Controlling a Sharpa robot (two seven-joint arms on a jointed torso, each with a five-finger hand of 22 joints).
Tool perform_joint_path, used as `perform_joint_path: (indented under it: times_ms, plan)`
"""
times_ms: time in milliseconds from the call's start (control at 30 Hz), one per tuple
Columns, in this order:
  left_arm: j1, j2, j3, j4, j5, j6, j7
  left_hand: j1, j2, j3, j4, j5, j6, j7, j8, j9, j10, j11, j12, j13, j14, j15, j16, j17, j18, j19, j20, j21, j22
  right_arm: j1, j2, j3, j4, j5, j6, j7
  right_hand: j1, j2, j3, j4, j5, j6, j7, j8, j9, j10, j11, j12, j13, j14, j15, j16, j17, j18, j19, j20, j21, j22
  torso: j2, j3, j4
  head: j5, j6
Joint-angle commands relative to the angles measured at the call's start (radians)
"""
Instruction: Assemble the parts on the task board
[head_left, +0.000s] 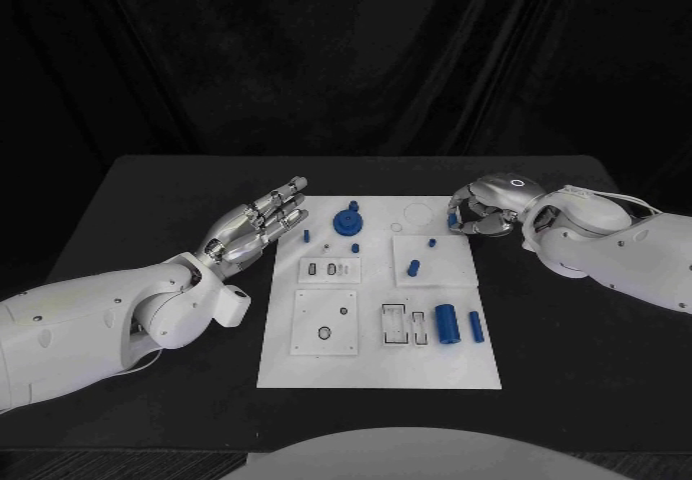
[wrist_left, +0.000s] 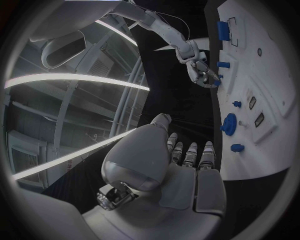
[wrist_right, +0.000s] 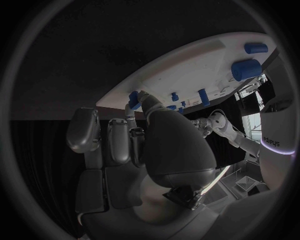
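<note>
Head view shows my left hand (head_left: 260, 222) hovering just off the left edge of the white board (head_left: 433, 370), fingers stretched out and apart, holding nothing. My right hand (head_left: 483, 212) sits at the board's far right corner with its fingers curled around a small blue piece (head_left: 453, 216) (it looks pinched, though the grip itself is partly hidden).

On the board, the blue round knob (head_left: 348, 220) stands near the far edge, a little blue peg (head_left: 306, 236) lies beside it, another small peg (head_left: 413, 267) sits on the middle plate, and the fat blue cylinder (head_left: 449, 323) and a thin blue rod (head_left: 476, 326) lie side by side near the right edge.

My worry is that the pinch looks shallow, so the piece could twist or slip as I carry it and then jam against a socket rim. My curled fingers are also close to the board's corner, and a careless swing could nudge the board and roll the loose cylinder.

For writing, the right wrist view shows "sharpa" on my white body casing; I can read nothing on the board.
</note>
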Motion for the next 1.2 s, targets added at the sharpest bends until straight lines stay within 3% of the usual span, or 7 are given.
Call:
perform_joint_path:
  times_ms: [33, 233, 400, 567, 667, 767, 1200]
  plan:
    - [-0.002, -0.003, 0.001, 0.002, -0.003, 0.014, 0.031, -0.001, 0.005, 0.006, 0.002, 0.006, 0.000, 0.005, 0.002, 0.000, 0.000, 0.009, -0.007, -0.001, 0.002, 0.007, -0.004, -0.002, 0.005, 0.002, 0.007, -0.002, -0.001, -0.001, -0.010, 0.001, 0.021, 0.019, -0.081, 0.025, 0.008, 0.010, 0.005, -0.007, 0.026, -0.004, -0.002, 0.021, 0.054, 0.074, -0.005, -0.006, 0.219, 0.064, -0.009, -0.002, 0.029, 0.020, 0.004, -0.002, -0.006, 0.079, -0.001, -0.0007, -0.0001, 0.005, -0.001]
    - [-0.002, -0.007, 0.001, 0.003, -0.003, 0.013, 0.029, -0.002, 0.006, 0.009, 0.000, 0.006, 0.002, 0.006, 0.002, 0.001, 0.000, 0.010, -0.007, -0.001, 0.002, 0.008, -0.004, -0.002, 0.005, 0.003, 0.008, -0.002, 0.000, 0.023, -0.038, 0.001, 0.117, 0.028, -0.111, 0.018, 0.004, 0.008, 0.006, -0.005, 0.035, -0.007, 0.001, 0.027, 0.059, 0.075, -0.002, -0.005, 0.220, 0.063, -0.007, -0.007, 0.023, 0.020, 0.004, -0.002, -0.008, 0.079, 0.000, -0.0005, 0.0004, 0.008, -0.005]
    - [-0.002, -0.005, 0.001, 0.002, -0.003, 0.012, 0.028, -0.002, 0.006, 0.009, 0.000, 0.006, 0.002, 0.006, 0.002, 0.001, 0.000, 0.010, -0.007, -0.001, 0.002, 0.008, -0.004, -0.002, 0.005, 0.003, 0.008, -0.002, 0.000, 0.060, -0.053, 0.001, 0.232, 0.030, -0.096, 0.002, -0.003, 0.005, 0.005, -0.001, 0.038, -0.010, 0.002, 0.029, 0.062, 0.076, 0.000, -0.005, 0.222, 0.062, -0.005, -0.009, 0.021, 0.020, 0.004, -0.001, -0.011, 0.079, 0.000, -0.0004, 0.0004, 0.006, -0.010]
    - [-0.002, -0.002, 0.001, 0.002, -0.003, 0.011, 0.027, -0.002, 0.006, 0.009, 0.000, 0.006, 0.002, 0.006, 0.002, 0.001, 0.000, 0.010, -0.007, -0.001, 0.002, 0.008, -0.004, -0.002, 0.005, 0.003, 0.008, -0.002, 0.000, 0.074, -0.035, 0.001, 0.304, 0.030, -0.068, -0.004, -0.005, 0.005, 0.005, 0.000, 0.039, -0.009, 0.002, 0.031, 0.064, 0.076, 0.001, -0.004, 0.222, 0.062, -0.005, -0.009, 0.020, 0.021, 0.004, -0.001, -0.013, 0.078, -0.001, -0.0010, -0.0016, 0.007, -0.011]
    - [-0.002, -0.002, 0.001, 0.002, -0.003, 0.011, 0.027, -0.002, 0.006, 0.009, 0.000, 0.006, 0.002, 0.006, 0.002, 0.001, 0.000, 0.010, -0.007, -0.001, 0.002, 0.008, -0.004, -0.002, 0.005, 0.003, 0.008, -0.002, 0.000, 0.073, -0.009, 0.001, 0.323, 0.031, -0.041, -0.009, -0.007, 0.004, 0.004, 0.001, 0.041, -0.009, 0.002, 0.033, 0.065, 0.075, 0.002, -0.005, 0.221, 0.062, -0.004, -0.010, 0.019, 0.021, 0.003, 0.000, -0.015, 0.077, 0.000, -0.0006, 0.0012, 0.005, -0.012]
    - [-0.002, -0.002, 0.001, 0.003, -0.003, 0.010, 0.026, -0.002, 0.006, 0.009, 0.000, 0.006, 0.002, 0.006, 0.002, 0.001, 0.000, 0.010, -0.007, -0.001, 0.002, 0.008, -0.004, -0.002, 0.005, 0.003, 0.008, -0.002, 0.000, 0.063, 0.018, 0.001, 0.327, 0.031, -0.016, -0.012, -0.010, 0.003, 0.004, 0.002, 0.041, -0.010, 0.003, 0.033, 0.066, 0.075, 0.004, -0.005, 0.220, 0.062, -0.003, -0.012, 0.017, 0.022, 0.002, 0.000, -0.019, 0.076, 0.000, -0.0010, -0.0004, 0.007, -0.013]
    - [-0.002, 0.003, 0.001, 0.000, -0.003, 0.012, 0.024, -0.002, 0.006, 0.009, 0.000, 0.006, 0.002, 0.006, 0.002, 0.001, 0.000, 0.010, -0.007, -0.001, 0.002, 0.008, -0.004, -0.002, 0.005, 0.003, 0.008, -0.002, 0.000, 0.017, 0.127, 0.001, 0.281, 0.031, 0.014, -0.044, -0.016, -0.002, 0.006, 0.002, 0.050, -0.014, 0.006, 0.036, 0.071, 0.080, 0.012, -0.001, 0.228, 0.064, 0.003, -0.007, 0.020, 0.020, 0.006, 0.004, -0.014, 0.080, 0.000, -0.0014, 0.0029, 0.001, -0.013]
